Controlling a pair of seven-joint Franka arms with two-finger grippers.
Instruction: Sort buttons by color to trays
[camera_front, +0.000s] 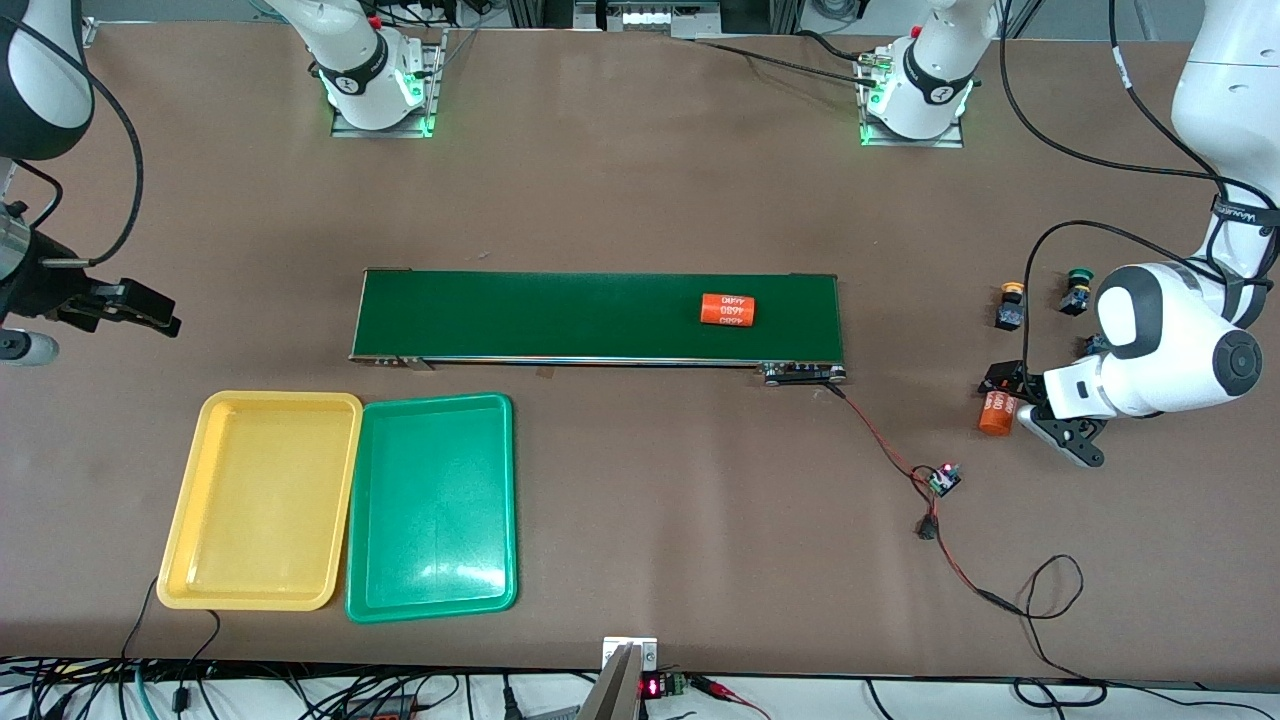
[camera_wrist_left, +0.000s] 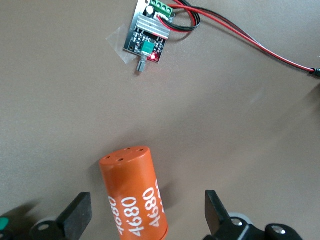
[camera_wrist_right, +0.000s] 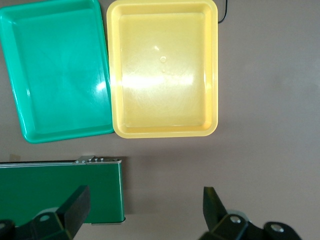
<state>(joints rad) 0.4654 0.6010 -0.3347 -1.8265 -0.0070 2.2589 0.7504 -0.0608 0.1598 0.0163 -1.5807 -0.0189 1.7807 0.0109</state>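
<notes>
Left wrist view: orange cylinder (camera_wrist_left: 134, 195) lies between the wide-apart jaws.

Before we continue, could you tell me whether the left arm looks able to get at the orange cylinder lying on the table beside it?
Probably yes: the left gripper hangs open right over the orange cylinder, one finger on each side, with only bare table around it.
</notes>
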